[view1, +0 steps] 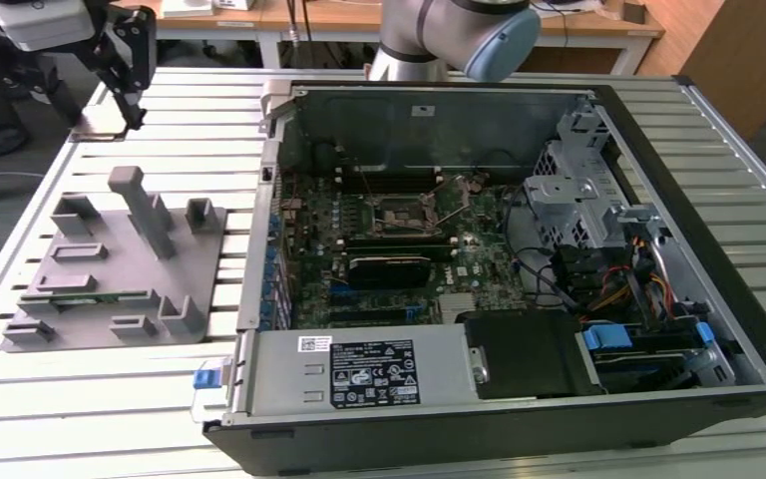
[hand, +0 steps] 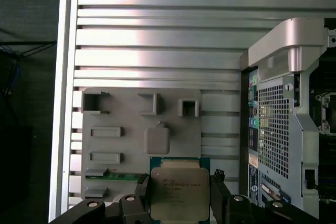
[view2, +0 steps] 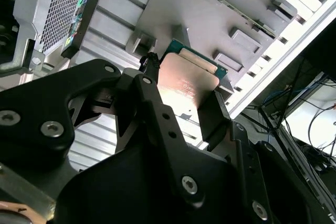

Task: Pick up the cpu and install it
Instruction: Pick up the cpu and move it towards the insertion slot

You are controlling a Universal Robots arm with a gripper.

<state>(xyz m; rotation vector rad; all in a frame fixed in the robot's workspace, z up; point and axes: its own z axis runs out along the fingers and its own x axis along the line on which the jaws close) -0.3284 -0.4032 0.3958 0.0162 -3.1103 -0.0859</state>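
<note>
Black gripper (hand: 179,186) is pinching the cpu (hand: 179,195) by two opposite edges, jaws standing just as wide as the chip. One finger (hand: 218,182) is pressing each side in both wrist views. The cpu is sitting flat between them, silvery metal top facing the first wrist view, thin green rim peeking out around it. It is hanging clear above the grey fixture tray (hand: 131,108), over the tray's edge, not touching it. A green memory stick (hand: 123,176) is lying in a tray slot just beside the chip's outline. The tray is resting on the slatted aluminium table (hand: 157,40).

In the exterior view the gripper is hovering near the far corner on that view's left, past the tray's far end. It is well apart from the open computer case (view1: 702,200). The motherboard (view1: 397,249) is lying exposed inside the case, its square socket (view1: 397,212) sitting bare with the latch frame lifted.
</note>
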